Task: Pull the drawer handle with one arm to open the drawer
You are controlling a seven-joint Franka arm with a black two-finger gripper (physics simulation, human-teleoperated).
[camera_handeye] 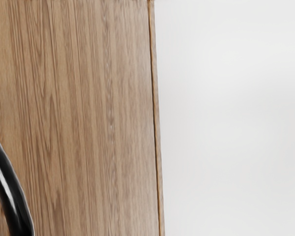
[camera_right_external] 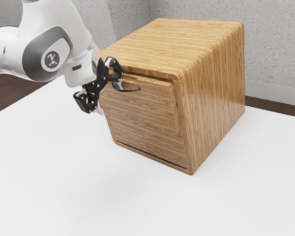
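drawer [camera_right_external: 142, 110] slightly out of cabinet [camera_right_external: 211, 88], end effector [camera_right_external: 113, 78] at handle [camera_right_external: 130, 89], grip unclear, white table [camera_right_external: 64, 187], grey wall [camera_right_external: 275, 39]

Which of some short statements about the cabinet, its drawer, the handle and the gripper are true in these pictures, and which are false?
1. The wooden cabinet stands on a white table. True.
2. The handle is bright red. False: it is dark, nearly black, and curved.
3. The drawer front stands a little way out from the cabinet's face. True.
4. The gripper hangs above the cabinet's top, far from the handle. False: in the exterior view it is right at the handle, in front of the drawer front.
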